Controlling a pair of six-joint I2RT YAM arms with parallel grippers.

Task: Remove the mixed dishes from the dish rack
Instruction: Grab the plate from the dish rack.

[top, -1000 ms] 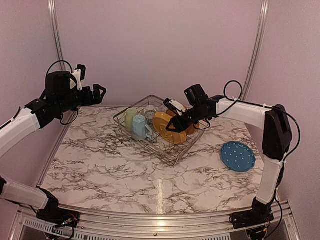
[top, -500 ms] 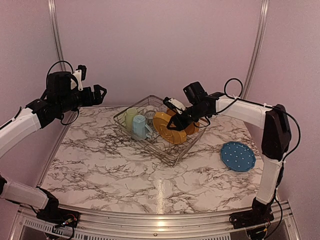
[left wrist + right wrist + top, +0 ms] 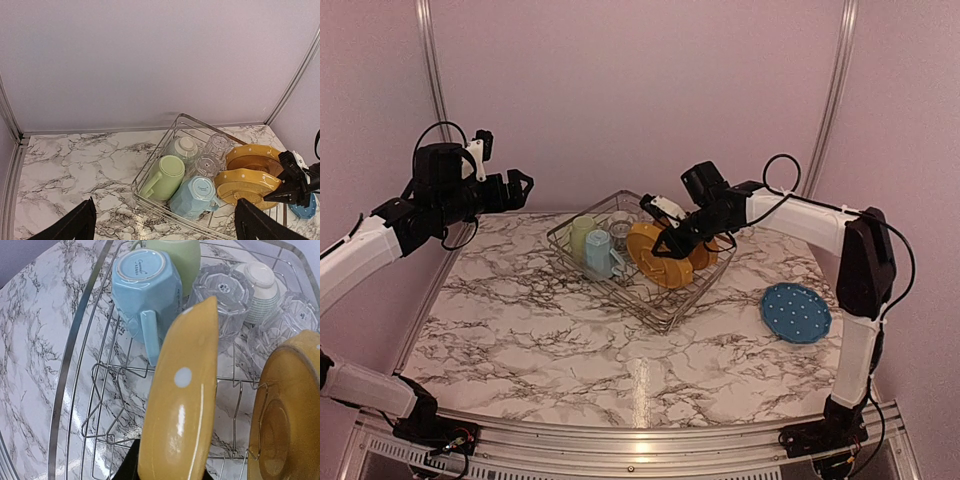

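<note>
The silver wire dish rack point(image 3: 658, 320) stands at the back middle of the table. It holds two yellow-orange plates on edge, a light blue mug point(image 3: 599, 253), a pale green cup point(image 3: 582, 234), a clear glass point(image 3: 620, 222) and a white striped bowl point(image 3: 184, 149). My right gripper point(image 3: 666, 238) is shut on the rim of the front yellow plate point(image 3: 182, 400), which stands in the rack. The second yellow plate point(image 3: 287, 410) stands behind it. The blue plate point(image 3: 796, 312) lies on the table at the right. My left gripper point(image 3: 516, 187) is open and empty, raised left of the rack.
In the left wrist view a second clear glass point(image 3: 218, 145) lies beside the first, behind the mug point(image 3: 195, 196) and cup point(image 3: 162, 177). The mug's handle point(image 3: 150, 337) points toward the held plate. Upright wire dividers point(image 3: 107, 405) stand left of it. Walls close the back and sides.
My right arm has shifted slightly left and back at the front yellow plate. The plate stays in the rack. The left arm has not moved.
</note>
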